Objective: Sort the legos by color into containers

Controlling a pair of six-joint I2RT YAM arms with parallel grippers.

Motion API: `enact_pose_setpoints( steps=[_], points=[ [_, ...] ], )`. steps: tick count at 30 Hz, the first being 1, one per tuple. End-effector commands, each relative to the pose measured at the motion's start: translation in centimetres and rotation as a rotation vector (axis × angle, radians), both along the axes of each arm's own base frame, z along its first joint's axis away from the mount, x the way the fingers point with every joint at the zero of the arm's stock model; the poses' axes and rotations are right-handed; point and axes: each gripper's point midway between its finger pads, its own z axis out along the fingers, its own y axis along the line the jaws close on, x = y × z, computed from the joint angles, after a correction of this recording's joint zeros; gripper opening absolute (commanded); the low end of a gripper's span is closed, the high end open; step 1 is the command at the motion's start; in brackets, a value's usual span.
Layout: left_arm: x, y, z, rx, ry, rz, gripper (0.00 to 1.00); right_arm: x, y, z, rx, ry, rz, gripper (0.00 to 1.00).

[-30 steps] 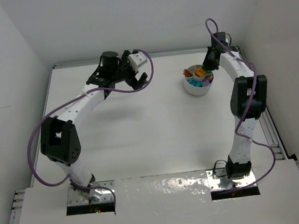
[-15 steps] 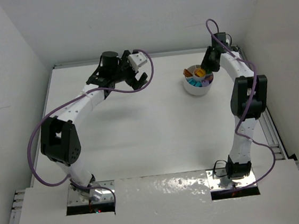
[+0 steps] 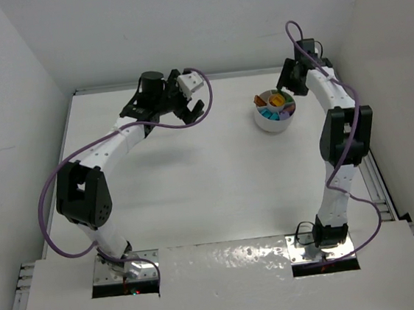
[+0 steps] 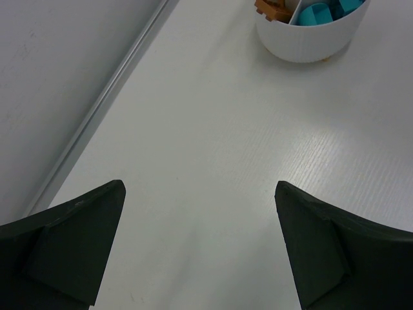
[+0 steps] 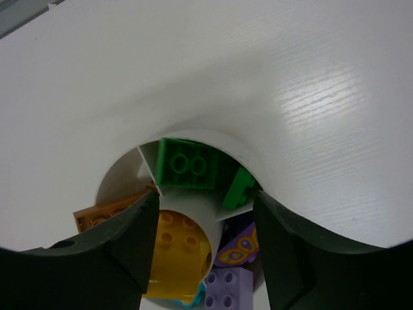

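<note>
White walls on three sides, white table (image 3: 217, 183) under both arms. Left arm reaches to the far left part of the table; the left gripper (image 3: 193, 116) hangs above bare surface, well apart from the dish. In the left wrist view the left gripper (image 4: 200, 252) has its two dark fingers (image 4: 71, 239) spread wide with nothing between them, only table below.

Round white dish (image 3: 274, 124) sits at far right of the table, and the right gripper (image 3: 289, 87) is just over its far rim. The left wrist view catches the dish (image 4: 310, 42) at the top edge, with teal bricks (image 4: 322, 11) in one wedge and a brown brick (image 4: 274, 8) in the next.

The right wrist view looks straight down into the dish (image 5: 119, 174). The right gripper (image 5: 203, 245) has its fingers (image 5: 129, 245) parted and pinches nothing. A yellow brick (image 5: 174, 252) lies in the dish below the gap (close to the left finger, clear gap to the other one). A green brick (image 5: 189, 165) sits in the wedge beyond it, and a second green piece (image 5: 239, 187) leans tilted at that wedge's edge. A brown piece (image 5: 103, 213) lies in the wedge to the left. A purple brick (image 5: 226, 290) and a printed purple piece (image 5: 239, 245) lie at lower right. A sliver of teal shows at the bottom edge, too small to read. No bricks show on the table outside the dish.
</note>
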Motion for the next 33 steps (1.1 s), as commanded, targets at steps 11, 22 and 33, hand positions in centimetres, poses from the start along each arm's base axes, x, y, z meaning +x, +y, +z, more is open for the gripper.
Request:
enact_pose_setpoints(
  steps=[11,22,33],
  points=[
    [2.9,5.9,2.7,-0.166,0.012,0.411,1.0,-2.6,-2.1,11.9,-0.079,-0.221,-0.054,0.99],
    [3.9,15.0,1.4,-0.264,0.08,0.678,1.0,-14.3,-5.8,8.5,-0.106,-0.178,-0.318,0.99],
    [1.2,22.4,-1.6,-0.154,0.061,0.895,1.0,-25.1,-8.2,3.1,-0.186,-0.235,-0.563,0.99]
  ],
)
